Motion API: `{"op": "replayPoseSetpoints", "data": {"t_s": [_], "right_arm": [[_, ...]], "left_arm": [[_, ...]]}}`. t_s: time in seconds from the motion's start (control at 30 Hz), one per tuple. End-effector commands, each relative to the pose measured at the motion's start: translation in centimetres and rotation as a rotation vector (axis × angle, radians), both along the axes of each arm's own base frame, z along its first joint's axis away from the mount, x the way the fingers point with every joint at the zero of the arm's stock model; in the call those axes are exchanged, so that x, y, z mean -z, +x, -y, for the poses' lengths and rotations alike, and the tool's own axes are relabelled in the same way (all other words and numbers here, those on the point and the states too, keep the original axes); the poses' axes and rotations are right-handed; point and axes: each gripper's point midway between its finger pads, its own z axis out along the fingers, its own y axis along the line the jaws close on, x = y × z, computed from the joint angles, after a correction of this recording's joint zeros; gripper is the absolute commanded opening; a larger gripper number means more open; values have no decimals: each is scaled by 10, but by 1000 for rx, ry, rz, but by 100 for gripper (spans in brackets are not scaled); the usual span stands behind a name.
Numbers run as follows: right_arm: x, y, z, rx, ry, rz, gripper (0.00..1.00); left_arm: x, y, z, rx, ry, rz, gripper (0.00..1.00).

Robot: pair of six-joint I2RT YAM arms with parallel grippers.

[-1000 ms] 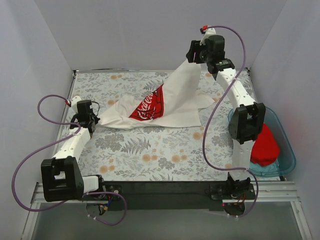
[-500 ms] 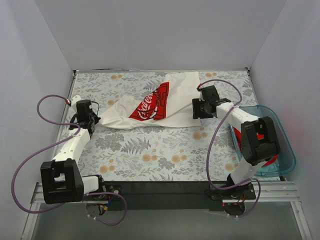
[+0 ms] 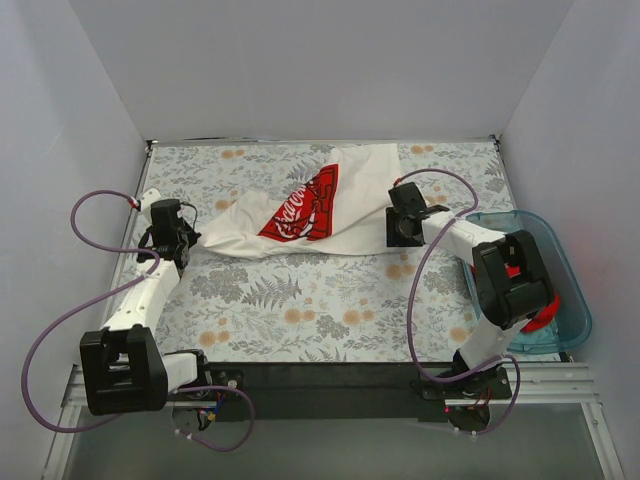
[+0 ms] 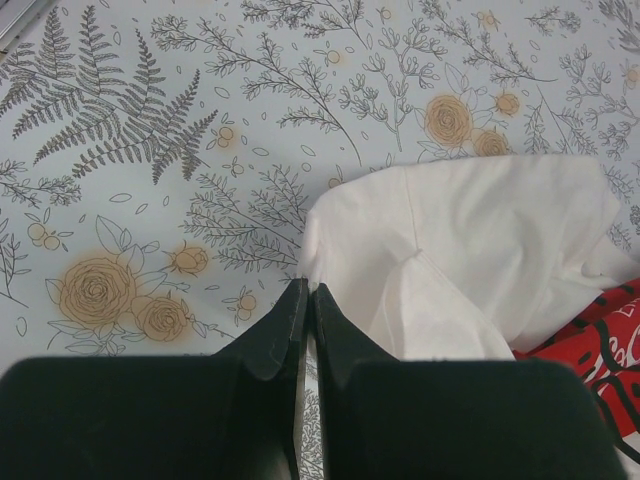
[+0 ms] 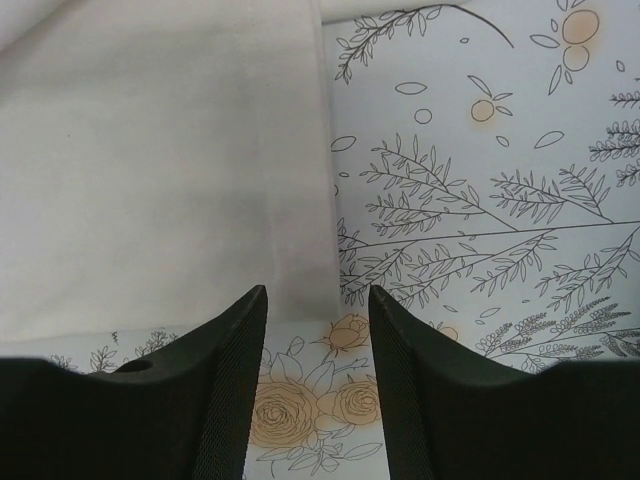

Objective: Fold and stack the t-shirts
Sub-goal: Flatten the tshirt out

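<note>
The white t-shirt point(image 3: 350, 215) lies spread across the back of the table, its red-and-white print point(image 3: 305, 210) facing up. My left gripper point(image 3: 190, 240) is shut on the shirt's left tip; in the left wrist view the jaws point(image 4: 305, 288) pinch the white cloth point(image 4: 480, 240). My right gripper point(image 3: 397, 238) hangs low at the shirt's near right corner. In the right wrist view it point(image 5: 318, 300) stands open, and the corner of the white cloth point(image 5: 160, 150) lies just beyond its fingertips. The red t-shirt point(image 3: 543, 316) sits in the tub, mostly hidden by the right arm.
A translucent blue plastic tub point(image 3: 570, 300) stands at the right edge beside the right arm. The floral table cover point(image 3: 300, 310) spreads out in front of the shirt. White walls enclose the left, back and right sides.
The right gripper let go of the raised shirt end, which dropped flat. The right arm swung down to the shirt's near right corner, its jaws narrowing a little. The left gripper kept its hold.
</note>
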Motion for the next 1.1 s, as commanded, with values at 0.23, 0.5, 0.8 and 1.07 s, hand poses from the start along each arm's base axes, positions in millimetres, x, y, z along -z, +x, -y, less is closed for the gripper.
{"op": "replayPoseSetpoints", "data": {"t_s": [0.23,0.5,0.8,1.07], "right_arm": [[29,-9,2,83,-41,-40,48],[42,-20,12,119,-44,-88,39],[57,-36,24,147,1,-185,28],[60,-43,29,157,10,-209,37]], "left_arm": [[-21,6,5,17,-15,73,0],[-21,5,5,18,-15,75,0],[-21,5,6,20,-15,77,0],[-14,4,5,19,-12,56,0]]}}
